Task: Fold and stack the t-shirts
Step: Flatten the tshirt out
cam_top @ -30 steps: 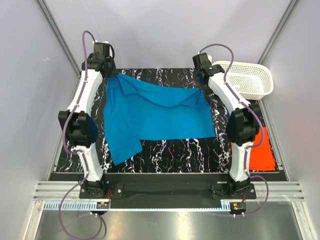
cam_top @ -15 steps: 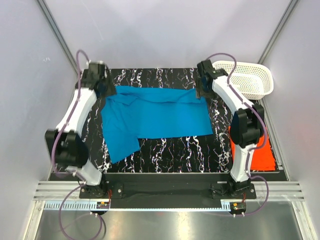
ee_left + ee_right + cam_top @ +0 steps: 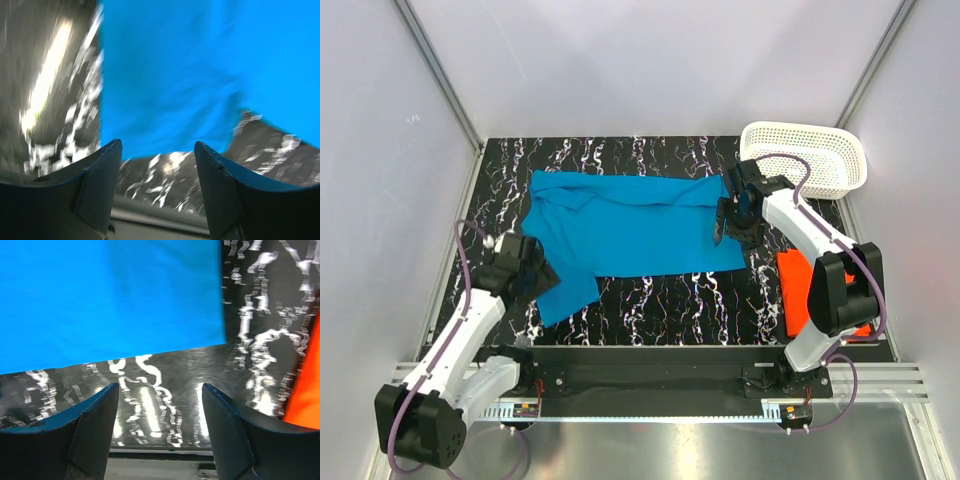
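Both grippers are partly open with nothing between the fingers. The left gripper (image 3: 542, 276) sits low at the near left side of the table (image 3: 660, 300), right at the edge of the blue t-shirt (image 3: 630, 225). From the left wrist camera, the left gripper (image 3: 157, 150) has its two dark fingers spread, and the blue t-shirt (image 3: 165, 75) fills most of the view just ahead of them. That shot is pretty blurry, so I can't tell if the fingertips touch the cloth or the tabletop.

The right gripper (image 3: 722, 230) is over by the shirt's right edge, close to its near right corner. In the right wrist view the right gripper (image 3: 160, 390) is spread over bare black marbled table. The blue t-shirt (image 3: 100, 295) has its corner just past the fingertips, not touching them.

The blue shirt lies flat across the middle of the table, long side running left to right. It has a few wrinkles along the far edge, and one flap reaches toward the near left.

The orange-red t-shirt (image 3: 792, 285) lies flat at the near right of the table, partly hidden behind the right arm and apart from the blue one. A sliver of the orange-red t-shirt (image 3: 307, 375) shows at the right edge of the right wrist view too.

The white basket (image 3: 800, 135) sits at the far right corner.
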`<state>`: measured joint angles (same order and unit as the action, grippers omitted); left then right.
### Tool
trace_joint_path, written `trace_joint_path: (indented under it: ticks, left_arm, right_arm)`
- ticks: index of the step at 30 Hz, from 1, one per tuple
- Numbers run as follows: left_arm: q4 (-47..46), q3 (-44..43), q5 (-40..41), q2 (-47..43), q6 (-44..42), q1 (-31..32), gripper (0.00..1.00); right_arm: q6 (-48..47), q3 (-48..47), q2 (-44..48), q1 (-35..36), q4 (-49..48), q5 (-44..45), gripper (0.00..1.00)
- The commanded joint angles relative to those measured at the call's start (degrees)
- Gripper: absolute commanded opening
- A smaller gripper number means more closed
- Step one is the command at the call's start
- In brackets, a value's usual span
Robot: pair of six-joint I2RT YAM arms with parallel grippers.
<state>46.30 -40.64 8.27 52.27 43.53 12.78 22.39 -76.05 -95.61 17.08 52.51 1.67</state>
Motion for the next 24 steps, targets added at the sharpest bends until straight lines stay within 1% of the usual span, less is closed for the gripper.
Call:
trace_joint_path:
  ticks: [1,3,4,5,7,11,15,20,24]
  left_arm:
    - [1.4,4.0,-1.6,-0.3,11.7,-0.6,0.66]
    - [4.1,3.6,-0.5,0.7,15.3,-0.6,0.65]
    - [8.1,3.1,1.2,2.0,16.8,-0.9,0.63]
    - [9.7,2.5,1.7,2.7,18.8,-1.0,0.61]
    - [11.3,2.7,2.0,3.7,19.7,-1.3,0.57]
    - [10.8,5.5,1.7,3.5,21.8,-3.5,0.49]
    - [8.5,7.6,0.5,4.3,20.6,-5.7,0.47]
    - [5.1,9.3,-0.9,7.3,19.5,-6.4,0.40]
    - [2.2,10.4,-1.1,8.3,19.0,-6.4,0.40]
  right_arm:
    - [2.7,-0.2,3.5,0.1,-3.8,-5.4,0.74]
    - [2.9,-0.7,3.2,0.1,-3.6,-5.9,0.73]
    - [2.8,-0.7,2.9,0.1,-3.8,-6.4,0.73]
    - [3.2,-0.5,3.0,0.1,-3.8,-6.7,0.72]
    - [3.7,0.6,3.5,0.1,-3.8,-6.9,0.72]
    - [3.8,3.5,4.6,0.1,-4.9,-6.6,0.72]
    - [3.5,5.8,6.2,0.1,-5.3,-5.8,0.71]
    - [4.1,8.5,7.5,0.0,-6.3,-5.4,0.71]
    - [4.8,9.0,7.6,0.0,-6.5,-5.7,0.70]
